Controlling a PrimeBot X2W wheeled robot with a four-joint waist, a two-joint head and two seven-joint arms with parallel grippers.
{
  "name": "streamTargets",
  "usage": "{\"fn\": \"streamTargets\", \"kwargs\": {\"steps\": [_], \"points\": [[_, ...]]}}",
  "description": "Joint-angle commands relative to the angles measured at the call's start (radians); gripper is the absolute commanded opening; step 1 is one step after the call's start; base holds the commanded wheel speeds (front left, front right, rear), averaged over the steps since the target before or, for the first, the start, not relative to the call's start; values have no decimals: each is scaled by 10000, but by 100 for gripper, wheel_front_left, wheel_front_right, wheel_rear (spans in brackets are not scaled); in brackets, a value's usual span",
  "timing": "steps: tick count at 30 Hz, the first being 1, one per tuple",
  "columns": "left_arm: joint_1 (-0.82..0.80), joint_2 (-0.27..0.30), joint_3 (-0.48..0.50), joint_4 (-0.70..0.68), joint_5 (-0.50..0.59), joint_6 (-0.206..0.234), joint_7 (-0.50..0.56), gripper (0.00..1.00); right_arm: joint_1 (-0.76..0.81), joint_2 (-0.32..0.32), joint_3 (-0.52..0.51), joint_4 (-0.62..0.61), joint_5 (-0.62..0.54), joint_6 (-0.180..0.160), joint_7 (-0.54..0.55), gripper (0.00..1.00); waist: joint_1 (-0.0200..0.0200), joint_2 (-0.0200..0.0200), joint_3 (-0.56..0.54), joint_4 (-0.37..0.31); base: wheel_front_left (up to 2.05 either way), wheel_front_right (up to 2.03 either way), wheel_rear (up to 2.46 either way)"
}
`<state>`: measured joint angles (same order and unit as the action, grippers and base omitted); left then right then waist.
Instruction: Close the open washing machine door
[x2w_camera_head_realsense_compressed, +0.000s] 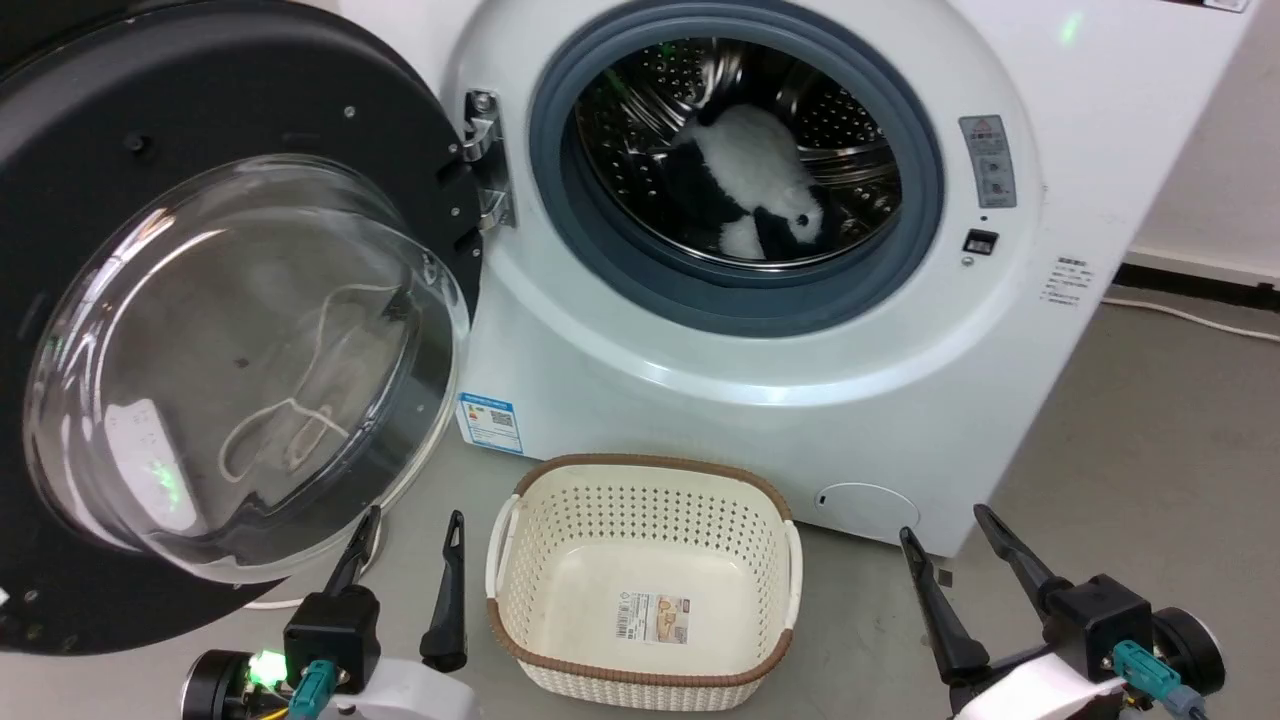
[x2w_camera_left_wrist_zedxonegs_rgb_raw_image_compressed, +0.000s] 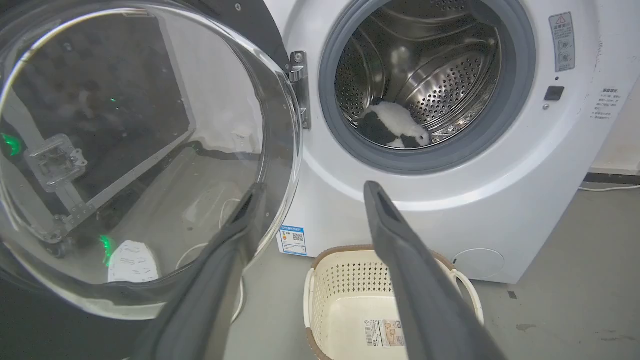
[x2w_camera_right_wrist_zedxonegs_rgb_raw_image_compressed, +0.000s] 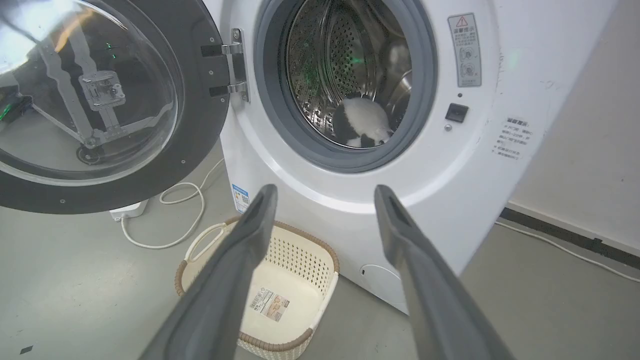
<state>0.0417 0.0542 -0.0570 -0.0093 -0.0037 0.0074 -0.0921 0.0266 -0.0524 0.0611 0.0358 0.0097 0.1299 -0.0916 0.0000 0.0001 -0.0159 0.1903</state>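
The washing machine door (x2w_camera_head_realsense_compressed: 230, 330) stands open just ahead of the left tool (x2w_camera_head_realsense_compressed: 414, 516), farther from the right tool (x2w_camera_head_realsense_compressed: 943, 523); both gape empty.

The left hand (x2w_camera_head_realsense_compressed: 415, 515) sits low on the robot's left side, its 2 long dark fingers (x2w_camera_head_realsense_compressed: 443, 600) pointing forward and spread apart, empty. The outer finger leans a little toward the robot's right, and the inner one stands nearly straight. The outer one rises from a black left block (x2w_camera_head_realsense_compressed: 330, 625) at the end of a pale wrist (x2w_camera_head_realsense_compressed: 405, 692), where a small green light (x2w_camera_head_realsense_compressed: 268, 668) glows beside a teal left plug (x2w_camera_head_realsense_compressed: 312, 688). The right hand (x2w_camera_head_realsense_compressed: 944, 522) is low on the other side. Its 2 fingers are parted about as wide and tilted toward the robot's left, also empty. A black right block (x2w_camera_head_realsense_compressed: 1095, 610) and a teal right plug (x2w_camera_head_realsense_compressed: 1140, 665) sit on its pale forearm (x2w_camera_head_realsense_compressed: 1030, 692). The 2 hands are well apart, at about the same height.
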Motion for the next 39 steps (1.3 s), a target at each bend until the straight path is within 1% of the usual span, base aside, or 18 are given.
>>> {"fn": "streamTargets", "kwargs": {"steps": [1, 39], "points": [[81, 69, -84, -36, -91, 40, -178, 100, -16, 1, 70, 77, 68, 3, -185, 100, 0, -1, -31, 163, 0, 0, 0], [329, 104, -425, -230, -145, 153, -971, 100, 218, 13, 663, 603, 374, 6, -978, 100, 0, -1, -144, 1682, 0, 0, 0]]}}
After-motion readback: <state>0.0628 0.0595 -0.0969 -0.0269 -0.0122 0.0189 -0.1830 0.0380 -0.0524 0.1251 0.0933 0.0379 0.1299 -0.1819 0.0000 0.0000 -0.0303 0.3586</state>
